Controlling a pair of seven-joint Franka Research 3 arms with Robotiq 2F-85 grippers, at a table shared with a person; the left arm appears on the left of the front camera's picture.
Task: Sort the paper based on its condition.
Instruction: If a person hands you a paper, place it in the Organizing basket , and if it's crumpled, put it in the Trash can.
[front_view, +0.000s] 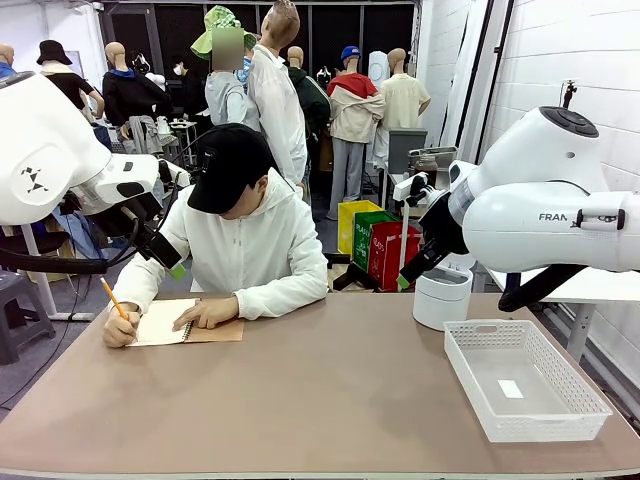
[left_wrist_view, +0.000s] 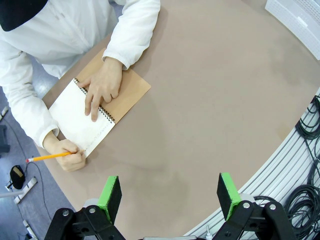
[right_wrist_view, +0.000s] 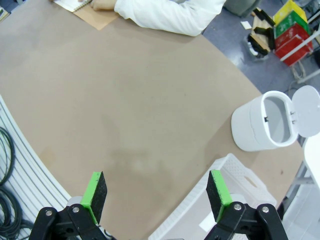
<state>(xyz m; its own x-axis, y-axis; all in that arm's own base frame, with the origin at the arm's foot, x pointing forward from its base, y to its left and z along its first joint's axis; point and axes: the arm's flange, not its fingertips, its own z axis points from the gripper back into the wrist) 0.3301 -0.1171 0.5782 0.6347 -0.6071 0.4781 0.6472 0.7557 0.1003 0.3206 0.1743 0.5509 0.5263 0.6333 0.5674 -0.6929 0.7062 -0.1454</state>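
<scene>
Writing occupies the paper (front_view: 165, 322), a white page bound in the notebook (front_view: 215, 332) at the lower left of the front view, pinned under the person's hands (front_view: 207, 313). In the left wrist view its spiral edge runs diagonally, upper left to lower right. The robot's left hand (left_wrist_view: 170, 192), fingers apart and empty, hangs over the bench (front_view: 320, 400) and is nearer. The robot's right hand (right_wrist_view: 155, 192), likewise apart, hangs by the basket (front_view: 525, 435), well apart from the page.
</scene>
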